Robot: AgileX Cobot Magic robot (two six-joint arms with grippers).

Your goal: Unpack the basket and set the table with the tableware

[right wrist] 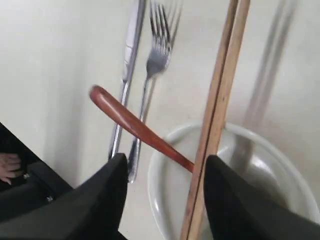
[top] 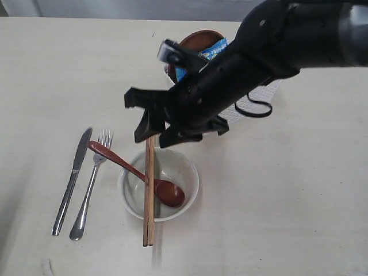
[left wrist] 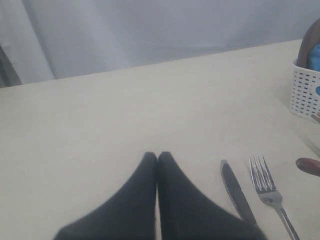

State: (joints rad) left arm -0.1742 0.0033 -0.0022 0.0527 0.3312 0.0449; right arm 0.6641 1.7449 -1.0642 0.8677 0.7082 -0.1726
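My right gripper [top: 156, 131] hangs open just above the far end of the wooden chopsticks [top: 149, 195], which lie across the white bowl [top: 183, 168]. In the right wrist view the chopsticks [right wrist: 220, 100] run close beside one finger [right wrist: 225, 190] of the right gripper [right wrist: 165, 164]. The reddish-brown spoon [top: 129, 167] rests with its head in the bowl and its handle over the rim. Knife [top: 72, 181] and fork [top: 91, 185] lie side by side to the left. The brown plate [top: 198, 39] stands in the white basket [top: 261, 95], half hidden by the arm. My left gripper [left wrist: 157, 156] is shut over bare table [left wrist: 125, 110]. The steel cup is hidden.
A blue chips packet [top: 211, 52] sticks out of the basket beside the plate. The right arm [top: 287, 34] stretches over the basket from the upper right. A black cable loop [top: 253, 108] hangs from it. The left wrist view shows the knife [left wrist: 235, 192], fork [left wrist: 265, 185] and basket corner [left wrist: 305, 92].
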